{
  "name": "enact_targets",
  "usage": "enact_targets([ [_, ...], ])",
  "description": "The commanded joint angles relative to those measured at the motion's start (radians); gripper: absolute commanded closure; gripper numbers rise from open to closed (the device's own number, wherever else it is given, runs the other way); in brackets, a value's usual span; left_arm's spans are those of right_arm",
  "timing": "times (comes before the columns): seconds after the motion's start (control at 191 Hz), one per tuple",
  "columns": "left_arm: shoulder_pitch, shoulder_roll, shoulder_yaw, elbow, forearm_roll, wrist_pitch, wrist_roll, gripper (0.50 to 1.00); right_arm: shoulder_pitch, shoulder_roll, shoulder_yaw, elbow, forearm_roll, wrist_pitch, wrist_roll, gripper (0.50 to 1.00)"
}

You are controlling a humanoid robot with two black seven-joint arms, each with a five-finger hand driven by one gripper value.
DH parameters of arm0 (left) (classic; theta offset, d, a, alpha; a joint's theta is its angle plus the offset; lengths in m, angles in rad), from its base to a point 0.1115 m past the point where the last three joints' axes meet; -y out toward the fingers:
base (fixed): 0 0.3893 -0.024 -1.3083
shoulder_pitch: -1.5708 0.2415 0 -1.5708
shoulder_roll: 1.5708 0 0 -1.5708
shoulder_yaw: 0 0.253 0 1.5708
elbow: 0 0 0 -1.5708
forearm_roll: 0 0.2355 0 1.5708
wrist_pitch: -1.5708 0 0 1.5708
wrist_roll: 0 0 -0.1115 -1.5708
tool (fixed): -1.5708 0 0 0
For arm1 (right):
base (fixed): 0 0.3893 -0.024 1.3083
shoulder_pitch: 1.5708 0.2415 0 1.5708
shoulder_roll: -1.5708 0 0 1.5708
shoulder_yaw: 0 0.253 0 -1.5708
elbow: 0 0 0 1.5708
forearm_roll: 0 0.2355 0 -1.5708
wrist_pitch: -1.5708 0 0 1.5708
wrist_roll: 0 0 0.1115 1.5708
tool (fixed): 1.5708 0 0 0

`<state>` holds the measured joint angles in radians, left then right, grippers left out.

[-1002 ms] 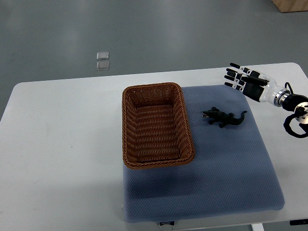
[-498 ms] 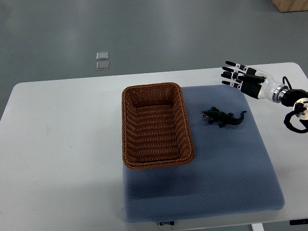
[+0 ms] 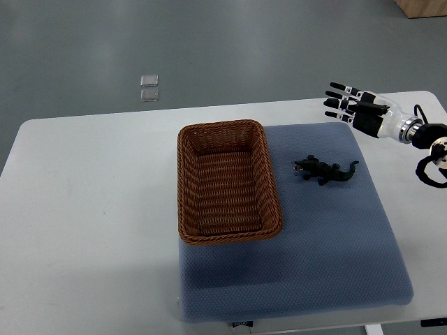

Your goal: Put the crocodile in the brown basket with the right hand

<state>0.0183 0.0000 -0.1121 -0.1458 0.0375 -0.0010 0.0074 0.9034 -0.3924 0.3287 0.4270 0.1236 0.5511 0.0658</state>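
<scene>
A small dark crocodile (image 3: pixel 324 170) lies on the blue mat (image 3: pixel 335 237), head toward the basket and tail to the right. The brown wicker basket (image 3: pixel 187 183) stands just left of it, with nothing inside. My right hand (image 3: pixel 348 106) hovers over the table's far right corner, up and to the right of the crocodile and well apart from it. Its fingers (image 3: pixel 336 101) are spread and point left, holding nothing. The left arm does not show.
The white table (image 3: pixel 91 209) carries the mat and basket. Two small clear squares (image 3: pixel 148 88) lie on the grey floor beyond the far edge. A wooden box corner (image 3: pixel 422 7) shows at the top right.
My right hand has drifted slightly up and back to the right, staying spread. The crocodile and basket have not moved.
</scene>
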Motion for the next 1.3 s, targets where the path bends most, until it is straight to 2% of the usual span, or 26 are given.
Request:
enact_targets([
  [0.0, 0.002, 0.000, 0.000, 0.000, 0.001, -0.001, 0.000, 0.500, 0.011, 0.004, 0.003, -0.002, -0.090, -0.008, 0.029, 0.566],
  [0.105, 0.000, 0.000, 0.000, 0.000, 0.001, -0.001, 0.000, 0.500, 0.012, 0.004, 0.009, 0.003, -0.199, -0.010, 0.109, 0.566],
  [0.262, 0.000, 0.000, 0.000, 0.000, -0.001, -0.001, 0.000, 0.500, 0.015, 0.001, 0.010, 0.006, -0.357, -0.010, 0.181, 0.566],
  [0.472, 0.002, 0.000, 0.000, 0.000, -0.001, -0.001, 0.000, 0.500, 0.051, -0.028, 0.009, 0.049, -0.694, -0.011, 0.400, 0.566],
  [0.572, 0.000, 0.000, 0.000, 0.000, -0.001, 0.001, 0.000, 0.500, 0.061, -0.054, 0.009, 0.098, -0.849, -0.019, 0.463, 0.568],
  [0.718, 0.000, 0.000, 0.000, 0.000, -0.001, -0.001, 0.000, 0.500, 0.068, -0.092, 0.004, 0.154, -1.004, -0.031, 0.485, 0.566],
  [0.876, 0.000, 0.000, 0.000, 0.000, -0.001, -0.001, 0.000, 0.500, 0.077, -0.108, 0.003, 0.182, -1.213, -0.048, 0.545, 0.568],
  [1.091, 0.000, 0.000, 0.000, 0.000, -0.001, -0.001, 0.000, 0.500, 0.083, -0.112, -0.007, 0.236, -1.495, -0.126, 0.545, 0.568],
  [1.295, 0.000, 0.000, 0.000, 0.000, -0.001, 0.001, 0.000, 0.500, 0.086, -0.128, -0.013, 0.306, -1.618, -0.142, 0.545, 0.568],
])
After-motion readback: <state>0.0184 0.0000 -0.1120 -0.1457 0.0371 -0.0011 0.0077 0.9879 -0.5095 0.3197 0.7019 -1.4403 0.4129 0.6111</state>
